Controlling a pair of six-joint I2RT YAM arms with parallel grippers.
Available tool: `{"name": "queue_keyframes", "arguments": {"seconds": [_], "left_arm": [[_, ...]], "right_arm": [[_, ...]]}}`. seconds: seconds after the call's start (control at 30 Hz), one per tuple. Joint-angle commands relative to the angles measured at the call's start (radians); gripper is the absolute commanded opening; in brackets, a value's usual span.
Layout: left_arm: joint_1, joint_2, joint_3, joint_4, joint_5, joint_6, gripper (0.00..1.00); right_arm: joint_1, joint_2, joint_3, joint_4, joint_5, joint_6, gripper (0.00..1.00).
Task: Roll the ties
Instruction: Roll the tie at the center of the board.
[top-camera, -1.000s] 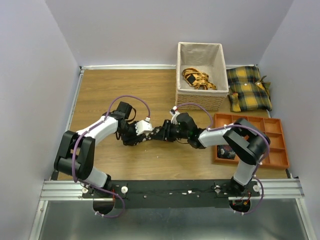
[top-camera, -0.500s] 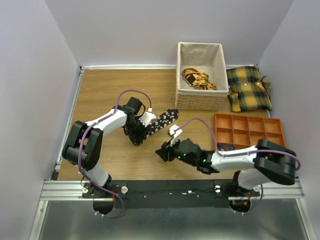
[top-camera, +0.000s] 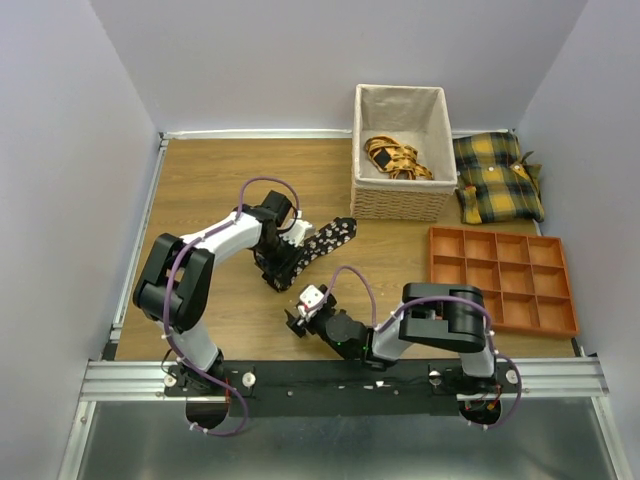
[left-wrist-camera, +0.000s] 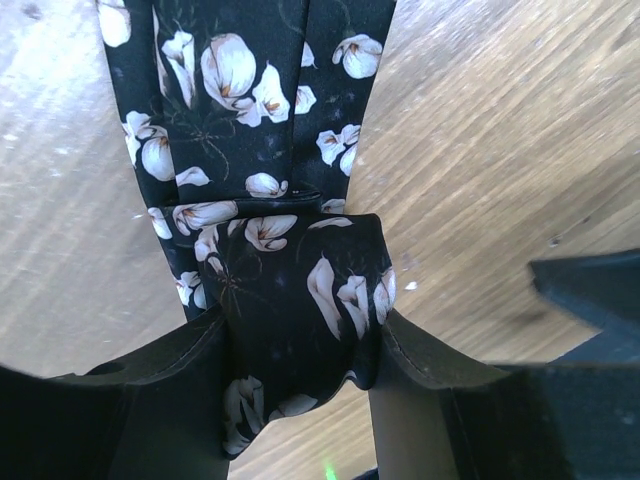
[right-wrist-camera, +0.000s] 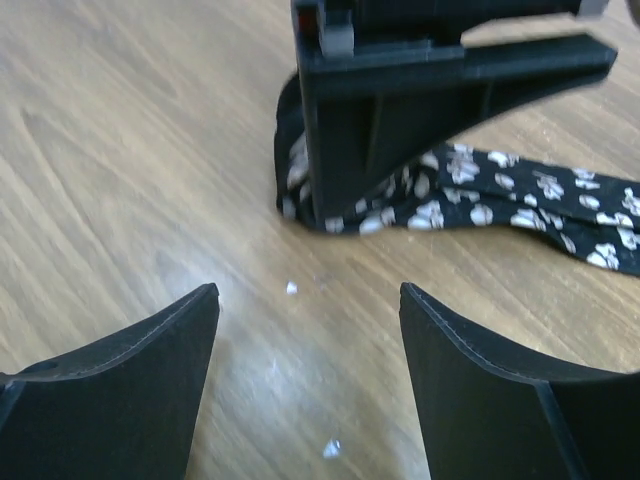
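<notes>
- Nearest the bases, the right jaws stood wide apart and empty, low over the counter (top-camera: 200, 190) and aimed at the left arm.
- Just beyond, the left jaws were clenched on the folded end of the tie (top-camera: 330, 240). The rest of the strip ran away from them towards the basket (top-camera: 400, 205).
- Further right lay an orange tray (top-camera: 560, 300). The basket held yellow straps (top-camera: 395, 158), and plaid cushions (top-camera: 498, 178) sat beside it.
- Risk, as judged: the roll looked barely begun, a single loose fold. Any easing of the left grip would likely let it spring flat.
- Risk, as judged: the long free tail could twist or drift sideways as it winds, giving a skewed, cone-shaped coil.
- Risk, as judged: the right jaws sat near the left ones, so a careless approach could knock the fingers or drag the strip out of line.
- The left wrist view alone showed the fold and the pads bearing on both its sides. From the top view the wrist hid this.
- The right wrist view alone showed the held end touching the counter and the strip lying flat on it.
- Only the top view showed the tray, basket and cushions, and how the two arms stood to each other.
</notes>
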Motion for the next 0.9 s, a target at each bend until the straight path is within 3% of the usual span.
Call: {"name": "queue_keyframes", "arguments": {"seconds": [0.0, 0.07, 0.17, 0.27, 0.37, 0.47, 0.63, 0.87], "left_arm": [[-0.029, 0.010, 0.005, -0.008, 0.029, -0.091, 0.54], [-0.031, 0.005, 0.002, -0.008, 0.026, -0.103, 0.54], [-0.031, 0.005, 0.003, 0.000, 0.037, -0.112, 0.54], [-0.031, 0.011, 0.010, 0.003, 0.060, -0.125, 0.54], [-0.031, 0.011, 0.008, 0.006, 0.067, -0.126, 0.54], [-0.032, 0.008, -0.001, 0.010, 0.063, -0.122, 0.54], [-0.034, 0.007, -0.003, 0.012, 0.066, -0.125, 0.54], [-0.034, 0.005, -0.007, 0.006, 0.083, -0.111, 0.53]], "right_arm": [[-0.051, 0.052, 0.040, 0.185, -0.008, 0.124, 0.80], [-0.077, 0.073, 0.054, 0.149, -0.035, 0.148, 0.80], [-0.110, 0.098, 0.061, 0.263, -0.145, 0.057, 0.80], [-0.137, 0.099, 0.121, 0.088, -0.229, 0.083, 0.80], [-0.148, 0.131, 0.121, 0.126, -0.267, 0.071, 0.80], [-0.170, 0.156, 0.187, 0.051, -0.327, 0.122, 0.80], [-0.183, 0.185, 0.226, -0.029, -0.229, 0.183, 0.80], [-0.222, 0.178, 0.222, -0.131, -0.215, 0.188, 0.79]]}}
